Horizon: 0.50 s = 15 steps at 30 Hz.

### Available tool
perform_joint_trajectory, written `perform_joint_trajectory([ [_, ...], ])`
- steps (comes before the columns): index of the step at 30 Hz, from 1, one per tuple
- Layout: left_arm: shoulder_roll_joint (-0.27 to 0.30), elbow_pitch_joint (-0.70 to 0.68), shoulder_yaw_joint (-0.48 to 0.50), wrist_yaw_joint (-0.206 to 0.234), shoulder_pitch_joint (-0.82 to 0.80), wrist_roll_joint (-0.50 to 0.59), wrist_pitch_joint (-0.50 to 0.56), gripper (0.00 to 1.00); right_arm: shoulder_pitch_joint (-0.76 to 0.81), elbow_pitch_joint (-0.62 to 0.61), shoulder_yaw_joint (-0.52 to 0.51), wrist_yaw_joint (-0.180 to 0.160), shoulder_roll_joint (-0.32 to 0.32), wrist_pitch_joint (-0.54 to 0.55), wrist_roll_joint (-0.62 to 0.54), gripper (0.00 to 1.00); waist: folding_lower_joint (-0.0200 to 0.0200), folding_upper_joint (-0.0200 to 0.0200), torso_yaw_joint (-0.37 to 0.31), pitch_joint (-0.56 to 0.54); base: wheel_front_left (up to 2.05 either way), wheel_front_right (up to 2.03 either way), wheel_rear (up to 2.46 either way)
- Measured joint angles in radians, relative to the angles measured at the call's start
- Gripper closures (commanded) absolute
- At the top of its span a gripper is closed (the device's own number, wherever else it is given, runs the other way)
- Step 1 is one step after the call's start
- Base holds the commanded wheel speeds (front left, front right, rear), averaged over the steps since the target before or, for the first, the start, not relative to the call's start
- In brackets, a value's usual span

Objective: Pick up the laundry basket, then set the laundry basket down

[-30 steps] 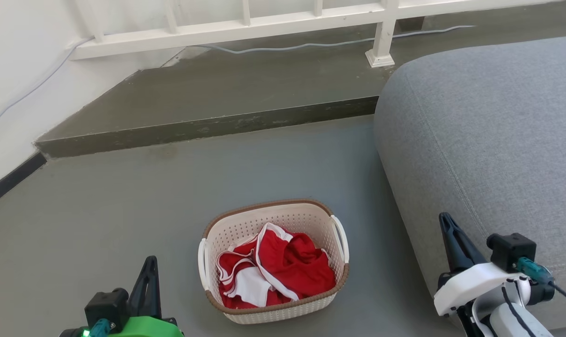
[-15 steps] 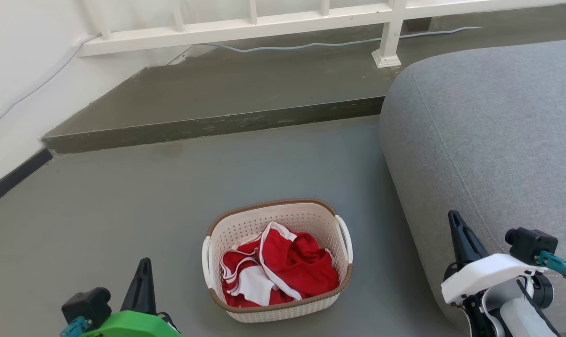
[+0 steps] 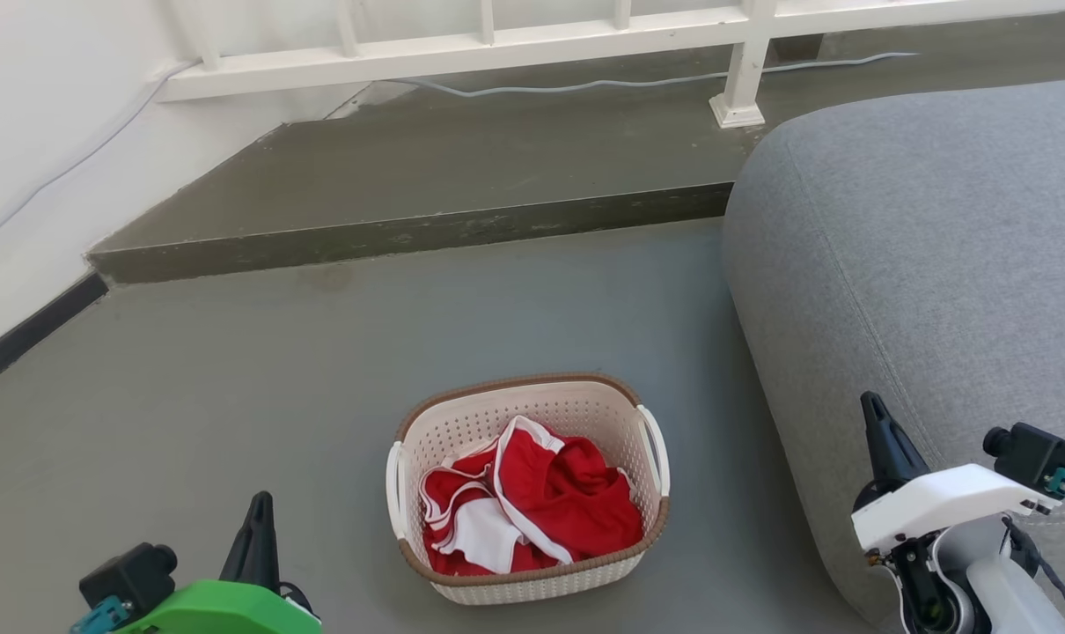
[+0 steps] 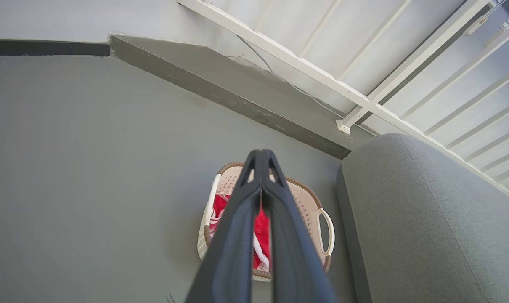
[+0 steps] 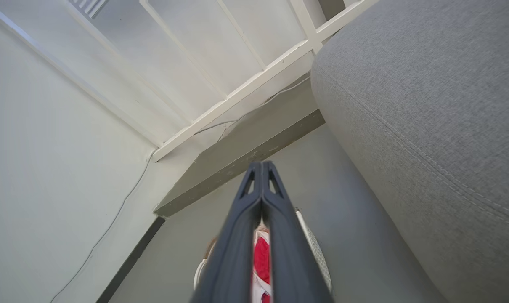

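head view: laundry basket (image 3: 519, 412) stands upright on the grey floor (image 3: 233, 396), low in the middle of the picture, with a crumpled red garment with white trim (image 3: 576, 502) lying inside it. its brown rim and both white side handles are free. left gripper (image 3: 259, 506) rises at the lower left and right gripper (image 3: 876, 414) at the lower right; each shows as one dark spike (seen edge on), well apart from the basket and touching nothing. a grey sofa (image 3: 937, 264) fills the right side, near the basket but not against it. beyond the basket runs a raised step (image 3: 409, 233), and behind that a white railing (image 3: 497, 44) with a pale cable (image 3: 585, 85) along its foot.

left wrist view: the left gripper (image 4: 261, 158) has its two fingers pressed together at the tips, holding nothing. the basket (image 4: 309, 202) sits on the floor behind them, one white handle clear to the right, the red cloth showing through the slit between the fingers.

right wrist view: the right gripper (image 5: 261, 166) is likewise closed tip to tip and empty. part of the basket (image 5: 317, 252) peeps out behind the fingers, with the sofa close on the right.
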Motion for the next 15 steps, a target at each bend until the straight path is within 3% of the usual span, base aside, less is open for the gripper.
perform_joint_trajectory([
  [15, 0.0, 0.011, 0.05, -0.032, -0.025, -0.194, 0.048, 1.0, -0.003, 0.001, -0.07, 0.034, 0.022, 0.054, 0.184, 1.0, 0.0, 0.0, 0.014, 0.001, 0.0, 0.0, 0.0],
])
